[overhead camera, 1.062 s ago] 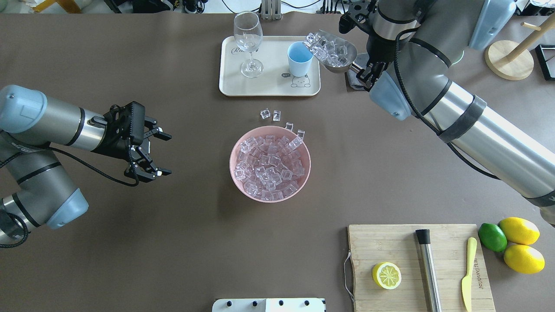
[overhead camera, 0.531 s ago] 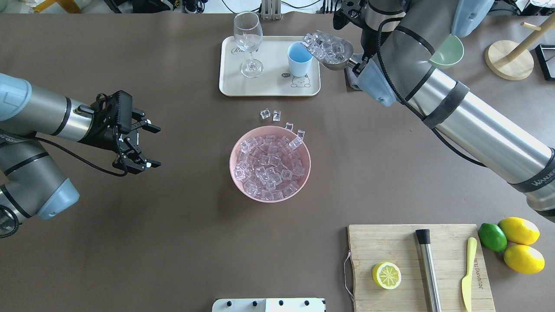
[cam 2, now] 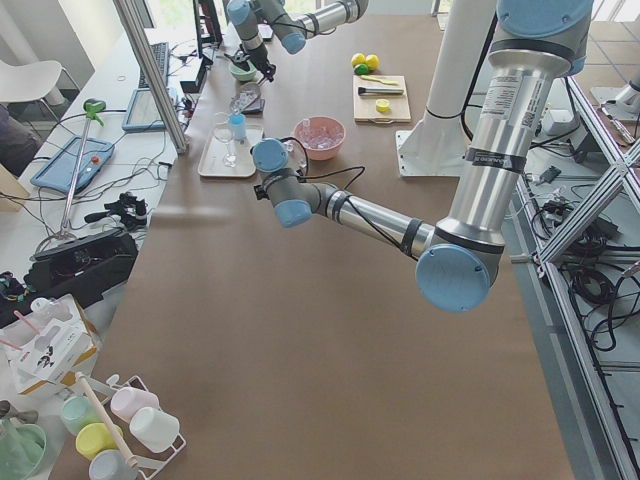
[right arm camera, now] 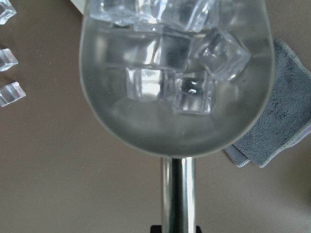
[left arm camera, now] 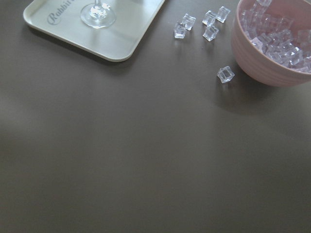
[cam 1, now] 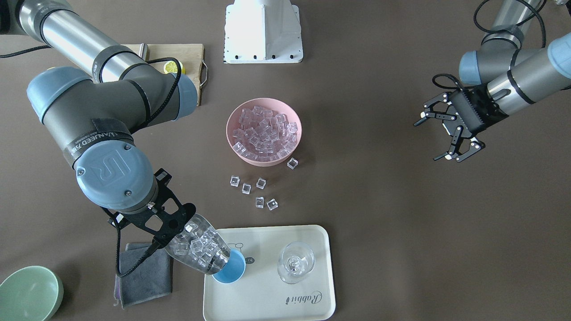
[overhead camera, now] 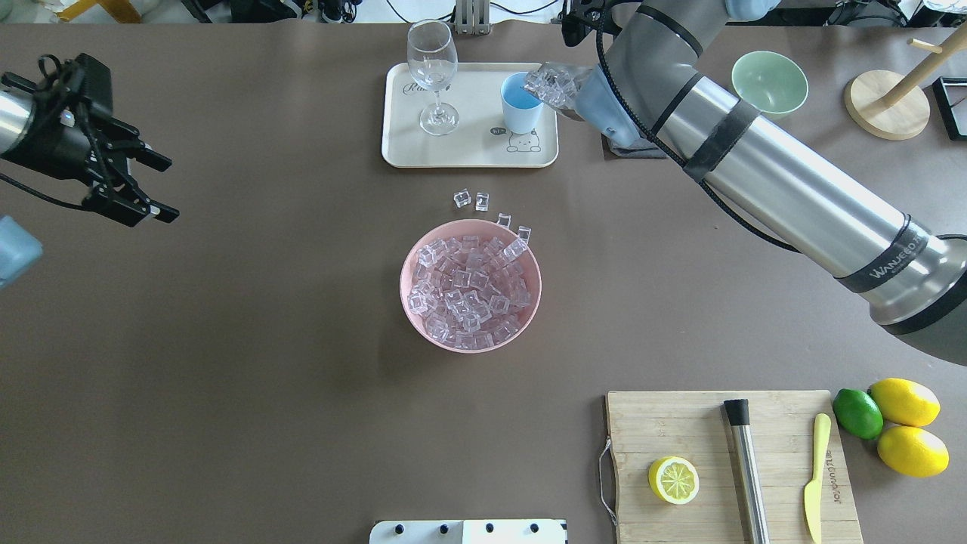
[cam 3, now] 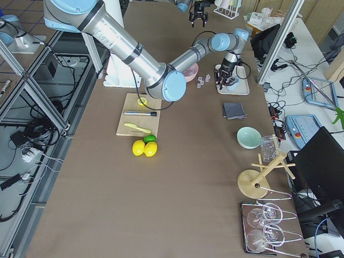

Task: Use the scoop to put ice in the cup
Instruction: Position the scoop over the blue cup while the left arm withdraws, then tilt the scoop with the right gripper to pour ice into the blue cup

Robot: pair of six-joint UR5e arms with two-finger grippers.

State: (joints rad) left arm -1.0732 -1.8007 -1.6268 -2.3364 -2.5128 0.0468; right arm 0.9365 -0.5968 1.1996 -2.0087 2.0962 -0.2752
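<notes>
The silver scoop [cam 1: 198, 247] is loaded with clear ice [right arm camera: 175, 73] and tilts down, its mouth over the rim of the light blue cup [cam 1: 232, 269]. My right gripper [cam 1: 167, 234] is shut on the scoop's thin handle [right arm camera: 179, 194]. The cup [overhead camera: 521, 102] stands on the cream tray [overhead camera: 468, 143], with the scoop [overhead camera: 555, 83] at its right rim, partly hidden by my right arm. More ice [overhead camera: 470, 285] fills the pink bowl [cam 1: 232, 138]. My left gripper [overhead camera: 170, 189] is open and empty at the far left, well away.
Several loose cubes [cam 1: 256, 191] lie between bowl and tray. A wine glass [overhead camera: 432, 72] shares the tray. A grey cloth [cam 1: 142, 276] and green bowl [overhead camera: 769, 83] sit right of the tray. A cutting board [overhead camera: 680, 423] with a lemon half, steel cylinder and knife is near right.
My right arm has tipped the scoop further over the cup. My left arm has pulled back to the far left edge, still open.
</notes>
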